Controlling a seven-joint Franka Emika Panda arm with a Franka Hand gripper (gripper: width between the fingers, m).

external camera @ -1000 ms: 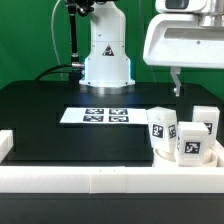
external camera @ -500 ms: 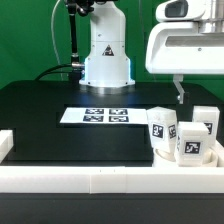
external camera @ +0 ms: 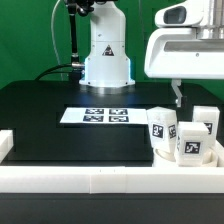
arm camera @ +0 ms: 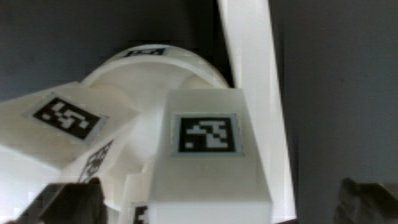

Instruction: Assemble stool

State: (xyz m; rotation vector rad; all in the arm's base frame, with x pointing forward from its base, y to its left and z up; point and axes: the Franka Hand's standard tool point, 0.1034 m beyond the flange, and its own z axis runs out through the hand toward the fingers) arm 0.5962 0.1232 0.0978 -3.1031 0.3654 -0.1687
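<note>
Three white stool legs with black-and-white tags stand bunched by the front rail at the exterior view's right: one [external camera: 163, 125], one [external camera: 193, 145] and one [external camera: 205, 118]. The round seat is not clearly visible; a low white shape under the legs may be it. My gripper [external camera: 178, 95] hangs open and empty just above and behind the legs. In the wrist view the tagged legs [arm camera: 208, 135] [arm camera: 68, 118] fill the middle, between my dark fingertips [arm camera: 64, 205], with the gripper [arm camera: 214, 208] open over them.
The marker board [external camera: 103, 116] lies flat on the black table in front of the robot base [external camera: 106, 55]. A long white border rail [external camera: 80, 178] runs along the front, with a side piece [external camera: 4, 145] at the exterior view's left. The rail also shows in the wrist view [arm camera: 251, 60].
My gripper has come down a little toward the legs. The legs and the marker board have not moved.
</note>
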